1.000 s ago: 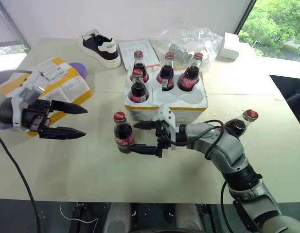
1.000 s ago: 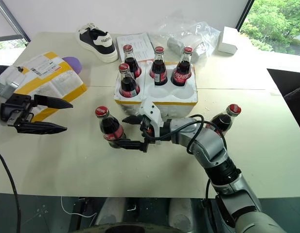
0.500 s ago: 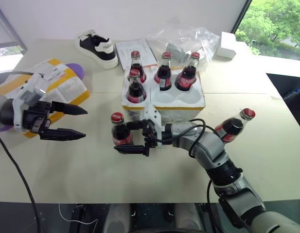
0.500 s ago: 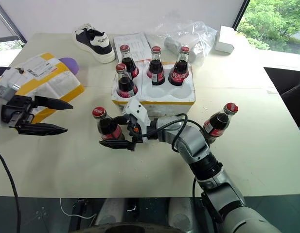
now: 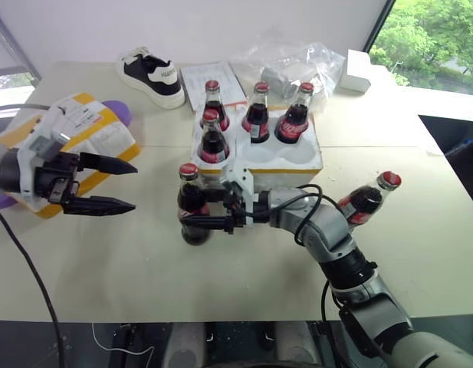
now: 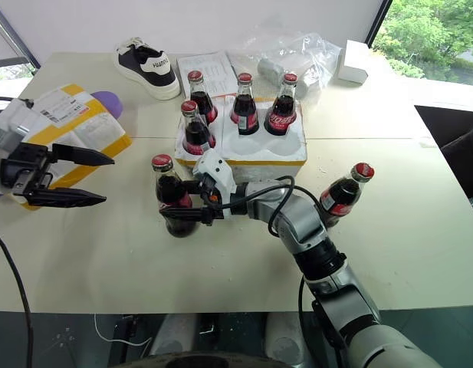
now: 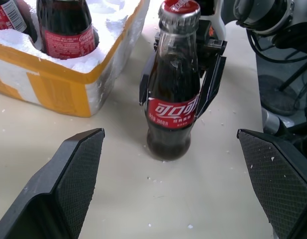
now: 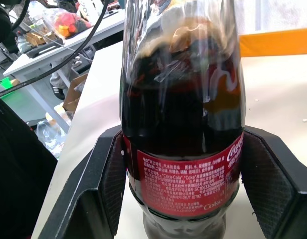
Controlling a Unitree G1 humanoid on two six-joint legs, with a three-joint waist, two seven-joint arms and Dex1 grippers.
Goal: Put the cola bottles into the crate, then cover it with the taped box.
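your right gripper – clamped on a cola bottle | bottle upright, cap up, on the table just beside the crate | your left gripper – fingers apart, holding nothing

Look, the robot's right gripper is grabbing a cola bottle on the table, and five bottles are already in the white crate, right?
Almost. The right gripper is shut on a cola bottle standing on the table, but the crate holds four bottles, not five. The left eye view shows four in it, with a sixth bottle out on the table beside the right arm.
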